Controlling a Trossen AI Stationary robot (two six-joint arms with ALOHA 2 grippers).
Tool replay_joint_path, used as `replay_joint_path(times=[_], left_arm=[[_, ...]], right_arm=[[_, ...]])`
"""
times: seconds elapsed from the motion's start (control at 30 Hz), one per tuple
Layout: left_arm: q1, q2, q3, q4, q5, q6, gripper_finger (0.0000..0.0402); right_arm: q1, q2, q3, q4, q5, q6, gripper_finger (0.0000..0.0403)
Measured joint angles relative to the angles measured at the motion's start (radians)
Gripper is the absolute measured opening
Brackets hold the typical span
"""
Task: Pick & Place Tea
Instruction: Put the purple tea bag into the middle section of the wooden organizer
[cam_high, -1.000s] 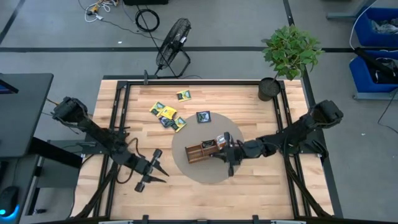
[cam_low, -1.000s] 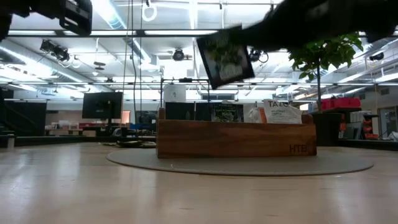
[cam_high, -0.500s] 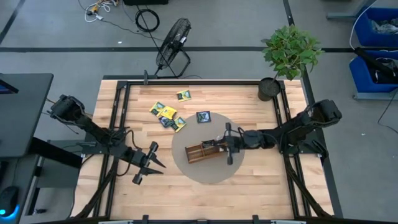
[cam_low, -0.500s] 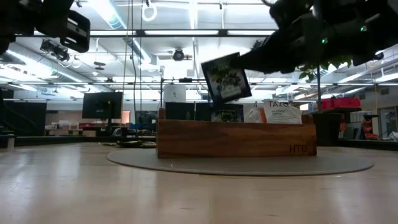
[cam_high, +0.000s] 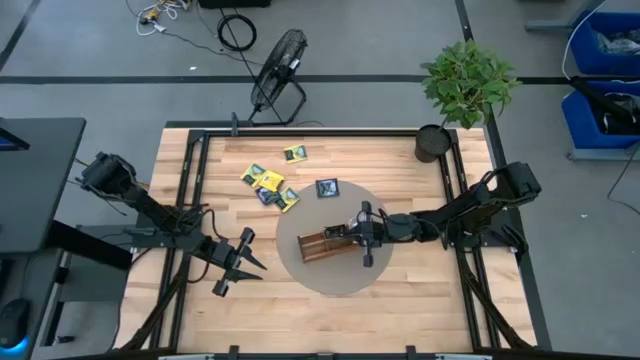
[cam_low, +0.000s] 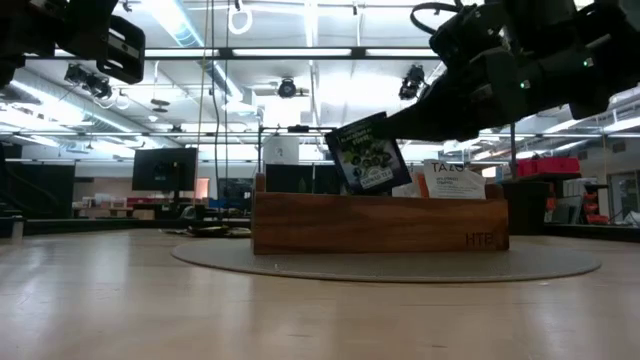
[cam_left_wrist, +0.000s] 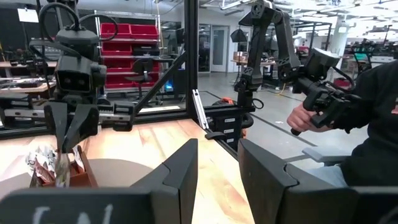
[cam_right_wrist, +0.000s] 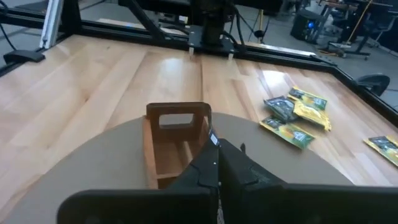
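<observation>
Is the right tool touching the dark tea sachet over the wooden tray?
Touching. The low view shows the right tool pinching the dark tea sachet at its upper corner, its lower edge dipping behind the wooden tray wall.

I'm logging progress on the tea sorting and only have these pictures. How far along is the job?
Done: a few sachets already stand in the brown wooden tray, including a white-and-orange one.

In hand: the right gripper, shut on a dark sachet, holds it just above the tray.

Left: several yellow-and-green and dark sachets lie loose on the wooden table. The left gripper waits aside.
</observation>
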Motion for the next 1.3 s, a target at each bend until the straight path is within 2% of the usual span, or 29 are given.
replay_joint_path(times=[0.27, 0.47, 0.63, 0.83, 0.93, 1.1, 1.2, 1.3], left_arm=[[0.0, 0.0, 0.0, 0.001, 0.0, -0.002, 0.0119], [0.0, 0.0, 0.0, 0.002, 0.0, -0.002, 0.0119], [0.0, 0.0, 0.0, 0.002, 0.0, -0.008, 0.0119], [0.0, 0.0, 0.0, 0.002, 0.0, -0.006, 0.0119], [0.0, 0.0, 0.0, 0.003, 0.0, -0.009, 0.0119], [0.0, 0.0, 0.0, 0.002, 0.0, -0.008, 0.0119], [0.0, 0.0, 0.0, 0.003, -0.001, -0.006, 0.0119], [0.0, 0.0, 0.0, 0.003, 0.0, -0.005, 0.0119]], right_arm=[[-0.003, 0.047, 0.024, -0.004, 0.0, 0.004, 0.0004], [-0.007, 0.05, 0.042, -0.028, 0.014, 0.02, 0.0038], [-0.007, 0.05, 0.074, -0.159, 0.076, 0.053, 0.0072], [-0.002, 0.039, 0.123, -0.253, 0.066, 0.029, 0.0097], [-0.002, 0.004, 0.187, -0.408, 0.048, 0.06, 0.0102], [-0.002, -0.022, 0.347, -0.791, 0.041, 0.126, 0.0102], [-0.01, -0.022, 0.459, -1.012, -0.004, 0.162, 0.0101], [-0.011, -0.022, 0.527, -1.15, -0.021, 0.18, 0.0101]])
